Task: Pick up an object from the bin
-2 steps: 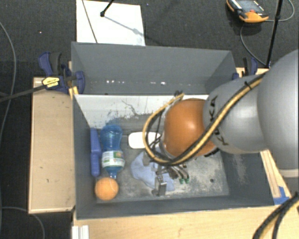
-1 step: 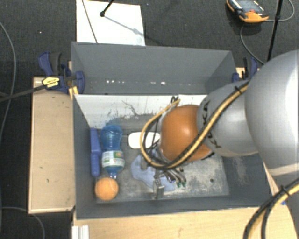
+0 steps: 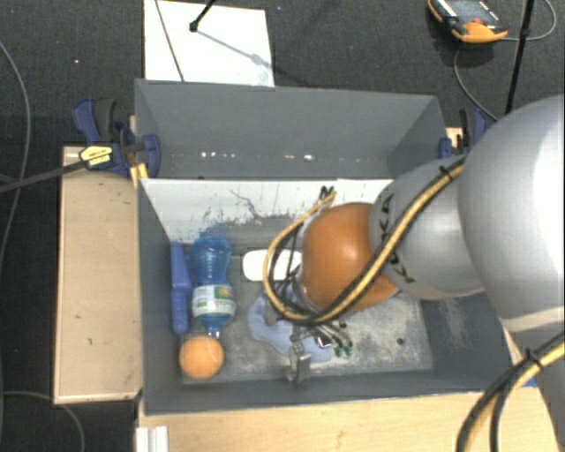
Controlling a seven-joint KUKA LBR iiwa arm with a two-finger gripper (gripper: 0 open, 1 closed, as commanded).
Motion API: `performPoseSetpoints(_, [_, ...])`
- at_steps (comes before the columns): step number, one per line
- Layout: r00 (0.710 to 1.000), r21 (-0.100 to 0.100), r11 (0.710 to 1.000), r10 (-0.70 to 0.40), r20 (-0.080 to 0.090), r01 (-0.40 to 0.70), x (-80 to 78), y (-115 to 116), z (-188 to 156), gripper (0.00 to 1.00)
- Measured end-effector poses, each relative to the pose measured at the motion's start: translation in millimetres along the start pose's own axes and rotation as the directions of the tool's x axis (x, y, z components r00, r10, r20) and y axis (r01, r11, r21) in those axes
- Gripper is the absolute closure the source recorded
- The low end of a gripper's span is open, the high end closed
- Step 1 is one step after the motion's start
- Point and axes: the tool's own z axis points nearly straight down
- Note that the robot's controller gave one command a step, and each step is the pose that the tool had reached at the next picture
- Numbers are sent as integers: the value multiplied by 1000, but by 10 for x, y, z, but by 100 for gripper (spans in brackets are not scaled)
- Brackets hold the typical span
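Jaws low at the bin's 6 o'clock, near the front wall, at the 6 o'clock edge of a pale-blue rag; their state cannot be told. Risk: the limp rag may slip free, or the jaws may scrape the wall.

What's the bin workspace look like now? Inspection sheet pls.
Surface: grey metal bin, floor scuffed.
Job's things: crumpled pale blue thing under the gripper; white thing behind it, partly hidden by the arm.
Clutter: blue bottle lying along the left wall; blue stick beside it; orange ball in the front left corner.
Grippers: gripper low near the front wall, at the pale blue thing's edge.
Cables: yellow and black cables looped round the orange wrist cover.
Surroundings: dark floor; orange device at the far right.
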Motion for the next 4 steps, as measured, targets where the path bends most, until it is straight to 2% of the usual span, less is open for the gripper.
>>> performPoseSetpoints(1, [1000, -1, 1000, 29, 4, -29, -21, -202, -177, 100])
performPoseSetpoints(2, [1000, -1, 1000, 30, 4, -30, -22, -202, -177, 100])
performPoseSetpoints(3, [996, -4, 996, 84, 4, -84, -23, -343, -157, 100])
performPoseSetpoints(4, [982, 0, 982, 190, -5, -190, 3, -485, -532, 100])
